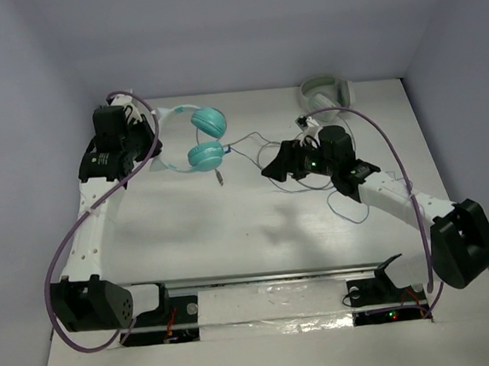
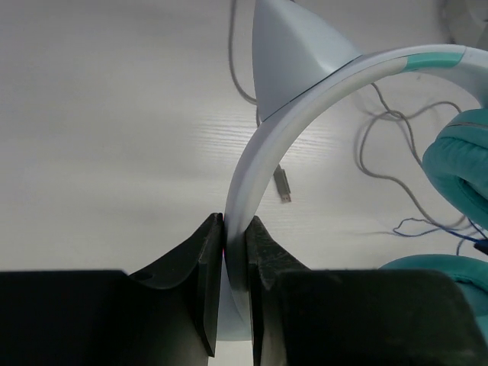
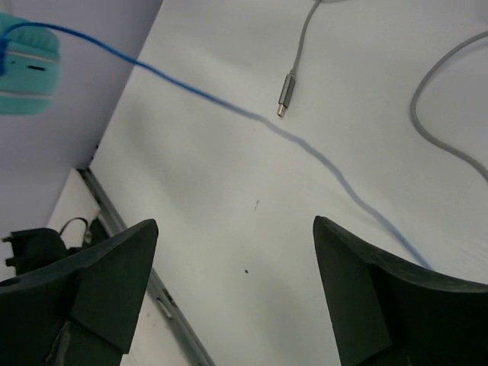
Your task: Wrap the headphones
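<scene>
Teal over-ear headphones with round padded cups, a white plastic headband and a thin blue cable hang above the white table, in the grasp of the left gripper.

Left gripper: jaws closed tight on the white headband, one black finger on each face of the band. The band rises from between the fingertips and curves away forward and to the right of the jaws. Two teal ear cups sit to the right of the jaws, just beyond the fingertips. A slim metal plug on a grey cable lies on the table ahead of the jaws, apart from the band.

Right gripper: jaws spread wide, gripping nothing. In the right wrist view the thin blue cable runs from a teal cup ahead and left of the jaws, crosses diagonally ahead of the gap and passes out of sight behind the right-hand finger. Contact with that finger cannot be determined. The metal plug lies beyond the blue cable, ahead of the gap.

Grey-white headphones lie beyond the right gripper, well apart from the teal pair.
</scene>
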